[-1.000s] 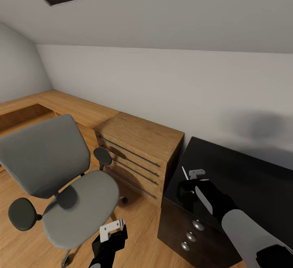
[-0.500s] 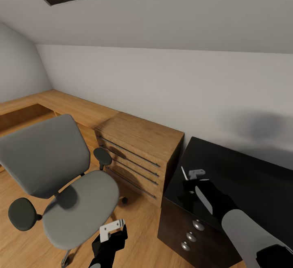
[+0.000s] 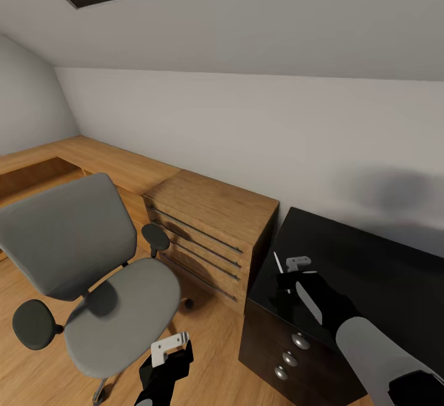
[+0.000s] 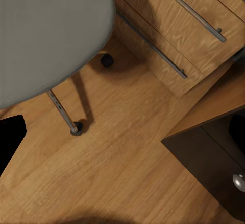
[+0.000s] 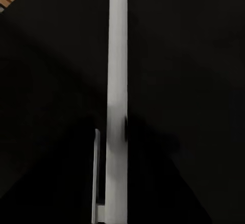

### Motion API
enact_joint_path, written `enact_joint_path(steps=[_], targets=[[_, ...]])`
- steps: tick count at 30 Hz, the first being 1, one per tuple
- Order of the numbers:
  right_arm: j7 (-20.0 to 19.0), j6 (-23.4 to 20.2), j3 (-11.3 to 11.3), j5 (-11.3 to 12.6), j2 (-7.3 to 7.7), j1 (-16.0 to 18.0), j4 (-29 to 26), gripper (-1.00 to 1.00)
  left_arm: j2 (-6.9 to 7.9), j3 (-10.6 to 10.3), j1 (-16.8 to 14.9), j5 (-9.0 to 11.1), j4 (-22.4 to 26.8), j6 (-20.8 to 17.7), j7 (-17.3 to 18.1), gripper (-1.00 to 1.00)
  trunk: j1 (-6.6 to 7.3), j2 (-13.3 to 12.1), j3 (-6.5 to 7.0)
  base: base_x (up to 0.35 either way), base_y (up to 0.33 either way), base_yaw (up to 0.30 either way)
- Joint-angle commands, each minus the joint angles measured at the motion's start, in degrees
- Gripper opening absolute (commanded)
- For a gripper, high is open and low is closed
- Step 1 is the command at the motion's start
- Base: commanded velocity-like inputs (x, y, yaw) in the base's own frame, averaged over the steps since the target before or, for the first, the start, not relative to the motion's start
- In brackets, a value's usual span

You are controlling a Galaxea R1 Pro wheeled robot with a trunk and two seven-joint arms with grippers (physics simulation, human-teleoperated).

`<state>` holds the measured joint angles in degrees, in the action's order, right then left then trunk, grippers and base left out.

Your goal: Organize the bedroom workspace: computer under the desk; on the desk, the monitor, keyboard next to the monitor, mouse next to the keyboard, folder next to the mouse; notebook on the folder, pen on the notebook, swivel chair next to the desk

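Observation:
The grey swivel chair (image 3: 92, 270) stands on the wood floor at the left, its seat (image 4: 46, 29) bare. Behind it the wooden desk (image 3: 92, 158) runs along the wall. My right gripper (image 3: 285, 277) hovers over the front corner of a black cabinet (image 3: 370, 264), shut on a thin white pen (image 3: 279, 262). In the right wrist view the pen (image 5: 117, 106) stands as a long white bar against the black top. My left gripper (image 3: 168, 352) hangs low by the front of the chair seat, open and holding nothing. Monitor, keyboard, mouse, folder and notebook are out of view.
A wooden drawer unit (image 3: 209, 233) with long metal handles sits between the chair and the black cabinet. The cabinet has round silver knobs (image 3: 300, 340) on its front. The chair's legs and casters (image 4: 76, 128) rest on the floor near my left arm. A sloped ceiling hangs overhead.

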<state>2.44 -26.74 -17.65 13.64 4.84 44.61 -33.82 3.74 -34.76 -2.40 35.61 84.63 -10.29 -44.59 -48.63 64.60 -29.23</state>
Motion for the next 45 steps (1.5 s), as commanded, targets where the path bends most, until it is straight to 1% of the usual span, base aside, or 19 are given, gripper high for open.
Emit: enact_joint_path(steps=[1,21,31,35,37,38,39,40,41,43,45], targets=[[0.31,-0.24,-0.38,0.59,0.08,0.04,-0.1,-1.0,0.05,-0.13,-0.06,0.16,0.09,-0.27,-0.41,1.0,0.0,0.04,-0.06,0.0,0.0,0.0],[0.29,-0.24,-0.37,0.59,0.08,0.04,-0.11,-1.0,0.13,-0.13,-0.09,0.23,0.09,-0.26,-0.41,1.0,0.0,0.04,-0.06,0.0,0.0,0.0],[0.32,-0.19,-0.25,0.65,0.23,0.04,-0.88,-1.0,0.13,-0.13,-0.07,0.24,0.02,-0.3,-0.41,1.0,2.19,-3.97,1.74,0.0,0.0,0.0],[0.36,-0.2,0.63,0.61,0.36,-0.02,-4.46,-1.0,0.13,-0.13,-0.07,0.24,-0.04,-0.32,-0.41,1.0,3.07,-5.57,2.45,0.0,0.0,0.0],[0.41,-0.77,1.42,0.6,0.47,-0.17,-7.7,-1.0,0.13,-0.13,-0.07,0.24,-0.06,-0.33,-0.41,1.0,3.51,-6.38,2.81,0.0,0.0,0.0],[0.5,-1.7,1.95,0.6,0.65,-0.35,-10.16,-1.0,0.13,-0.13,-0.06,0.24,-0.07,-0.34,-0.41,1.0,3.73,-6.78,2.99,-0.019,0.0,0.0],[1.44,-3.84,3.27,0.6,1.03,-1.47,-15.45,-1.0,0.13,-0.13,-0.06,0.25,-0.08,-0.35,-0.41,1.0,3.95,-7.18,3.17,-0.184,0.0,0.0],[1.88,-4.26,3.65,0.6,1.09,-1.99,-16.77,-1.0,0.13,-0.13,-0.06,0.25,-0.08,-0.35,-0.41,1.0,4.17,-7.58,3.35,-0.214,0.0,0.0],[3.0,-4.92,4.54,0.59,1.17,-3.29,-19.42,-1.0,0.13,-0.11,-0.06,0.28,-0.08,-0.35,-0.41,1.0,4.39,-7.98,3.53,-0.258,0.0,0.0],[4.3,-5.39,5.72,0.63,1.22,-4.69,-22.14,-1.0,0.13,-0.09,-0.06,0.28,-0.08,-0.35,-0.41,1.0,4.83,-8.78,3.89,-0.28,0.0,0.0],[6.52,-6.71,8.34,0.66,1.18,-7.35,-27.74,-1.0,0.15,-0.06,-0.09,0.31,-0.08,-0.34,-0.41,1.0,5.27,-9.59,4.25,-0.31,0.0,0.0]])
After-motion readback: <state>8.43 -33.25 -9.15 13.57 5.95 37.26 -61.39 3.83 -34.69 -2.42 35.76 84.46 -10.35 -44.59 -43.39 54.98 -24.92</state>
